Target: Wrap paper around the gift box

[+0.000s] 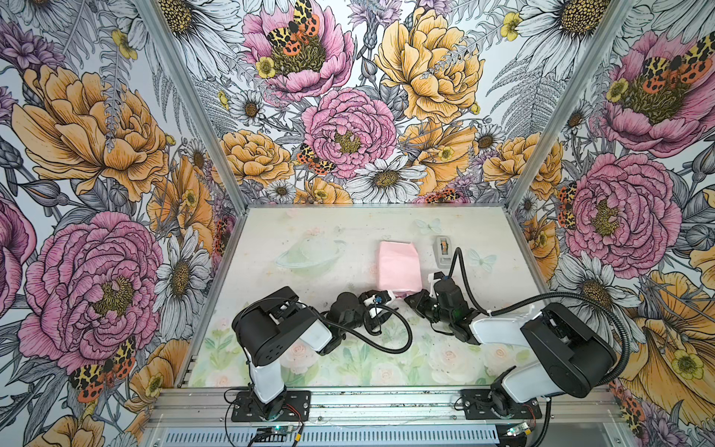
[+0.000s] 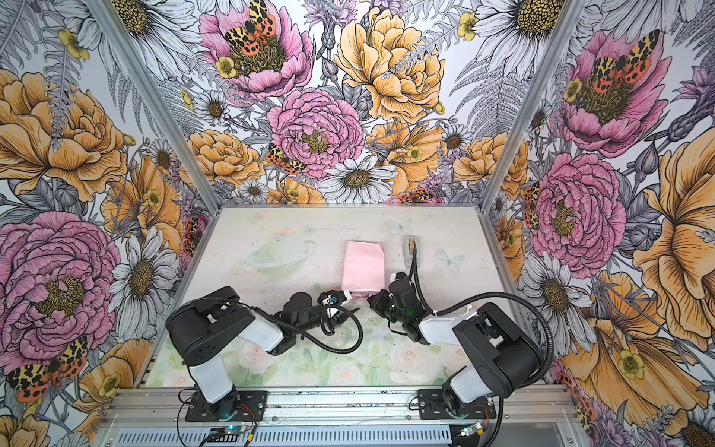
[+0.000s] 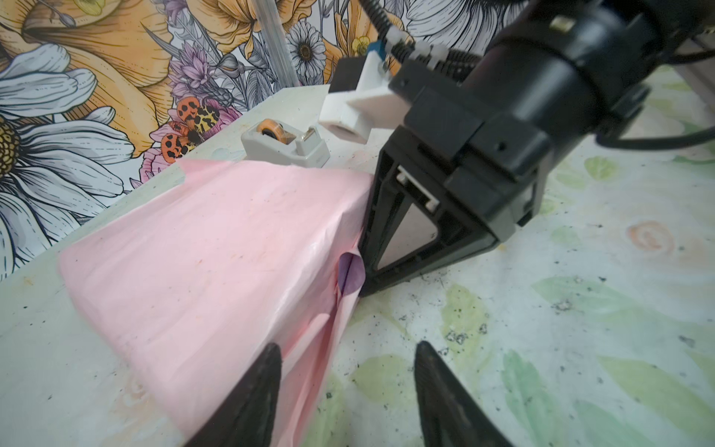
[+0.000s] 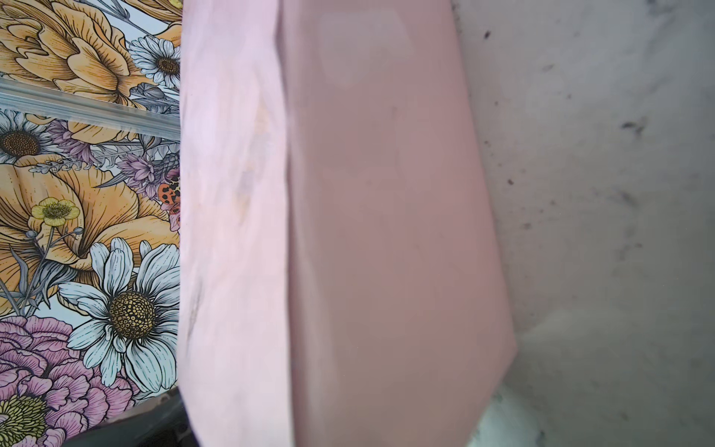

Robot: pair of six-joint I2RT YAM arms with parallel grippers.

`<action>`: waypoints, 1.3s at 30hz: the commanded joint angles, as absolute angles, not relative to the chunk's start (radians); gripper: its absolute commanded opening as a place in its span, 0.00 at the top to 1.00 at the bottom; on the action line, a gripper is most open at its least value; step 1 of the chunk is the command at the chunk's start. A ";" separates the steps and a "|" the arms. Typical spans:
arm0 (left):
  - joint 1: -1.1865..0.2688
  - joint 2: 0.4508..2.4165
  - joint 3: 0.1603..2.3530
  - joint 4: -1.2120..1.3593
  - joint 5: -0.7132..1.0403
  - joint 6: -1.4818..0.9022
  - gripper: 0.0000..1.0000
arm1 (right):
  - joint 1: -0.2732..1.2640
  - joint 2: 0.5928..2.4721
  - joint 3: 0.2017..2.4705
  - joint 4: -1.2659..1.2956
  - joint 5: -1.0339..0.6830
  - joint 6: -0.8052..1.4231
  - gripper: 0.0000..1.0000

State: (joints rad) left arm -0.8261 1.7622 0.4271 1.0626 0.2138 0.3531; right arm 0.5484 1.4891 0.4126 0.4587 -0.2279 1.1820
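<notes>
The paper (image 1: 398,271) lies pale pink face up, folded into a squarish flat parcel on the table (image 1: 309,232), just toward 1 o'clock of the table's middle in both top views; the gift box does not show, hidden under the folds. The parcel's far end is creased into slanted corners; its near end points to 6 o'clock, toward the arms' bases. A small grey tape dispenser (image 1: 442,251) stands at 2 o'clock of the parcel, near it but apart.

The left gripper (image 3: 347,344) sits low at the parcel's 7 o'clock corner; its jaws are spread wide and grip nothing. In the left wrist view one of its dark fingers (image 3: 251,394) lies over the pink sheet and the other over bare table.

The right gripper (image 3: 367,278) stands at the parcel's 5 o'clock corner, tilted down with its tip at the table; its jaws are pressed together on the loose edge of the paper, where a small curl of the lilac face (image 3: 350,274) turns out beside the tip. In the right wrist view the pink sheet fills the middle at close range, blurred, with floral wall on one side and table on the other.
</notes>
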 commanded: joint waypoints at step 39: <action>-0.765 1.792 0.747 0.473 0.038 0.509 0.06 | 0.532 1.506 0.457 0.486 -0.221 1.178 0.92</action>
